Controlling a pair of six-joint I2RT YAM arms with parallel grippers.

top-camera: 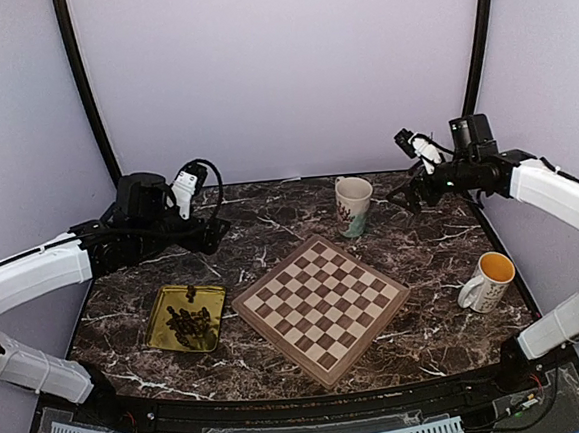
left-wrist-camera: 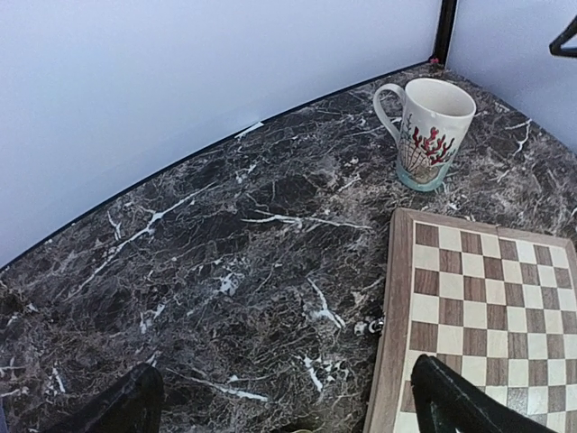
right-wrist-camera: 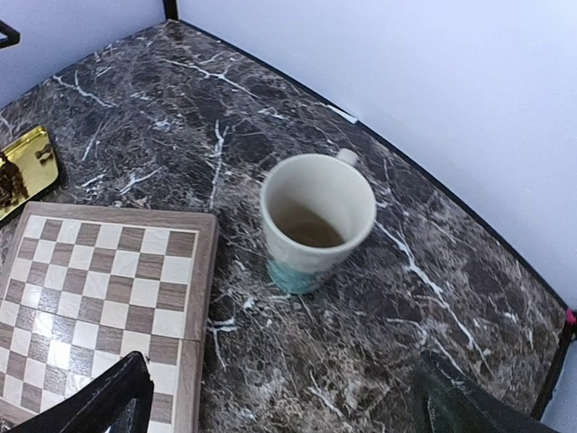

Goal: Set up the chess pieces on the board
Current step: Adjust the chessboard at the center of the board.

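Overhead, I see the chess pieces (top-camera: 191, 326) heaped in the gold tray (top-camera: 158, 322), just left of the board (top-camera: 322, 304). Left wrist: left gripper (left-wrist-camera: 288, 410) spread wide over marble (left-wrist-camera: 225, 234). Right wrist: right gripper (right-wrist-camera: 288, 406) released too; mug (right-wrist-camera: 315, 253) ahead, tray's contents perhaps pieces.

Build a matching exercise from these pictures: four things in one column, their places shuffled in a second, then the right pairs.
Things
1. chess pieces
2. board
3. mug with red plant print
4. mug with orange inside

Places
A. just beyond the board's far corner
B. heaped in the gold tray
C. middle of the table, turned corner-on
D. right of the board, near the table's right edge

Pairs: 1-B, 2-C, 3-A, 4-D
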